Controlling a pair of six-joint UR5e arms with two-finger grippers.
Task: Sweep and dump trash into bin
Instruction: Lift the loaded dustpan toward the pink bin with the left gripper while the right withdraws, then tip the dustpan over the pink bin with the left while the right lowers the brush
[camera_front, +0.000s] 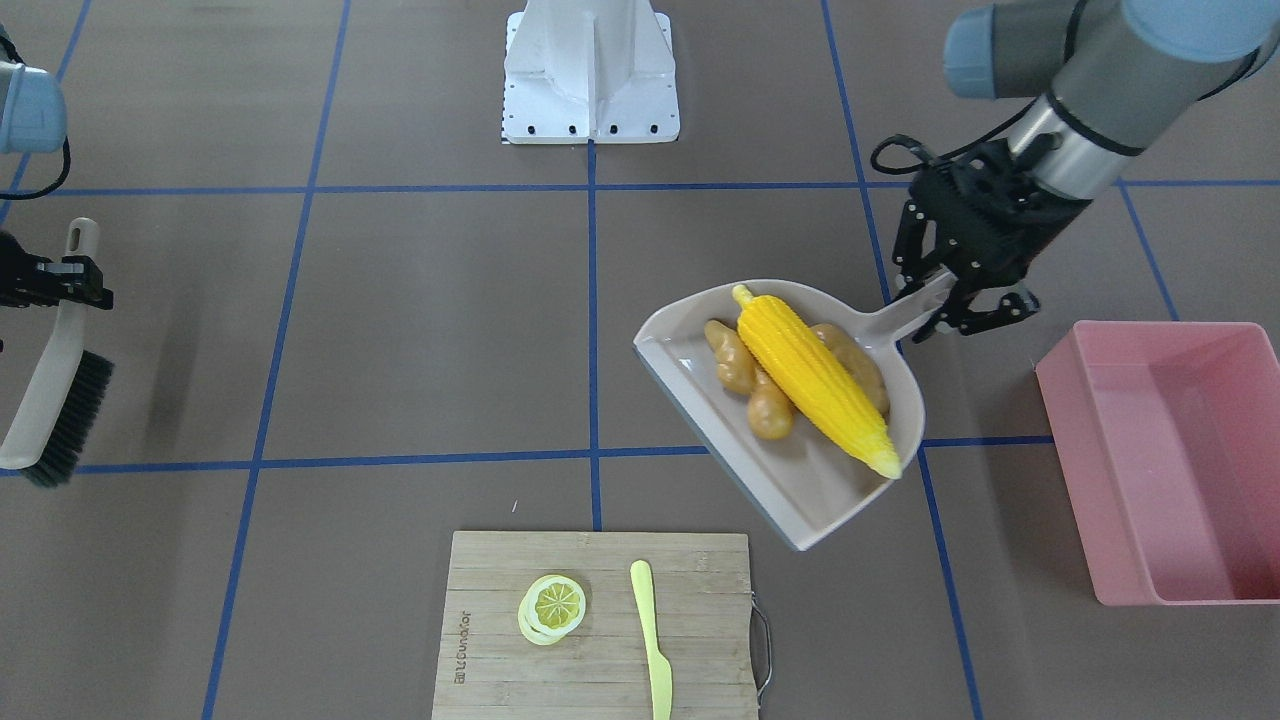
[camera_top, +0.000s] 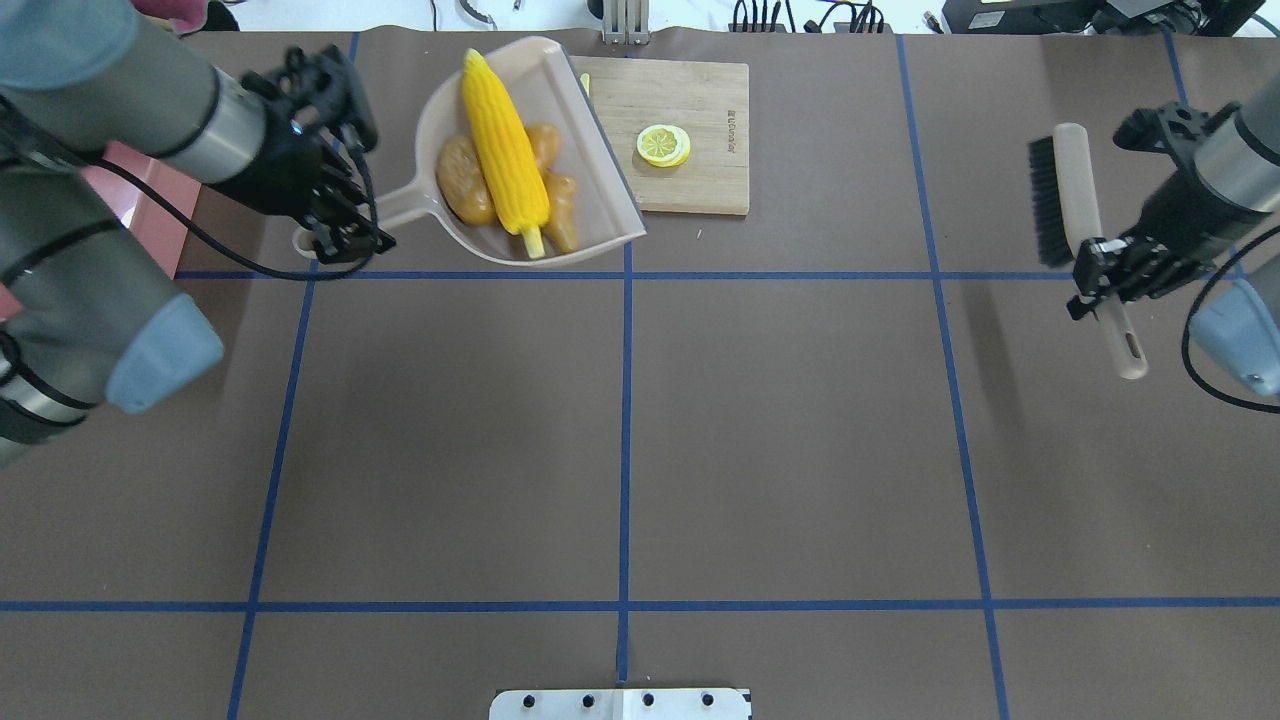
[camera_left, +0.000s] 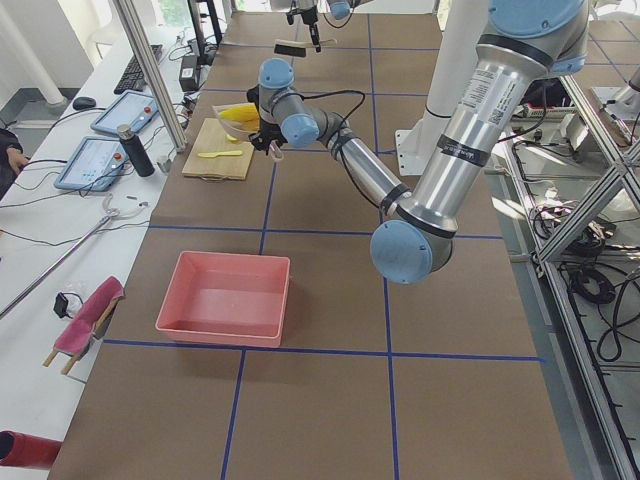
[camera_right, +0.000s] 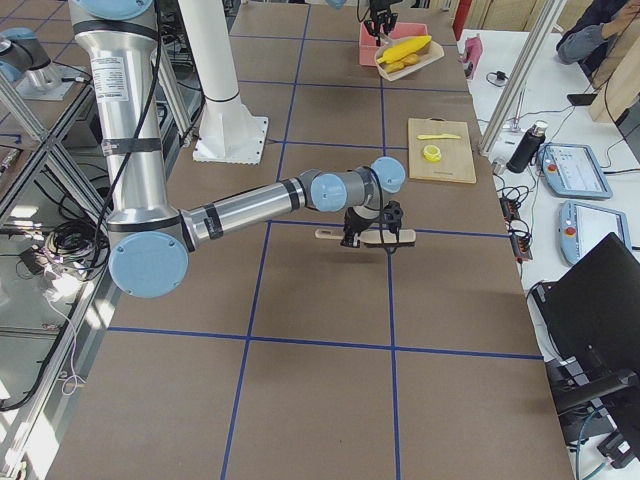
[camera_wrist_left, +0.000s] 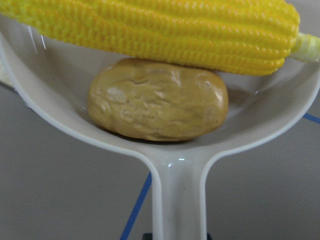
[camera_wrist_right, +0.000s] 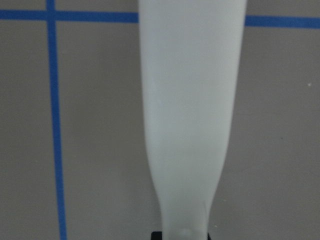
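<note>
My left gripper (camera_front: 945, 305) (camera_top: 340, 228) is shut on the handle of the beige dustpan (camera_front: 790, 480) (camera_top: 585, 130). In the pan lie the yellow corn cob (camera_front: 815, 375) (camera_top: 503, 150) (camera_wrist_left: 150, 30), the tan ginger root (camera_front: 745, 380) (camera_top: 560, 215) and the brown potato (camera_front: 858, 365) (camera_top: 465, 180) (camera_wrist_left: 157, 100). The pink bin (camera_front: 1170, 460) (camera_left: 225, 295) stands empty beside the pan, on its handle side, apart from it. My right gripper (camera_front: 60, 282) (camera_top: 1100, 265) is shut on the handle of a black-bristled brush (camera_front: 55, 385) (camera_top: 1060, 190) (camera_wrist_right: 190, 100) far across the table.
A wooden cutting board (camera_front: 600, 660) (camera_top: 700, 165) with lemon slices (camera_front: 552, 605) (camera_top: 663, 145) and a pale yellow plastic knife (camera_front: 650, 640) lies next to the pan's open mouth. The robot's white base (camera_front: 590, 70) is at the table's robot side. Blue tape lines cross the brown table.
</note>
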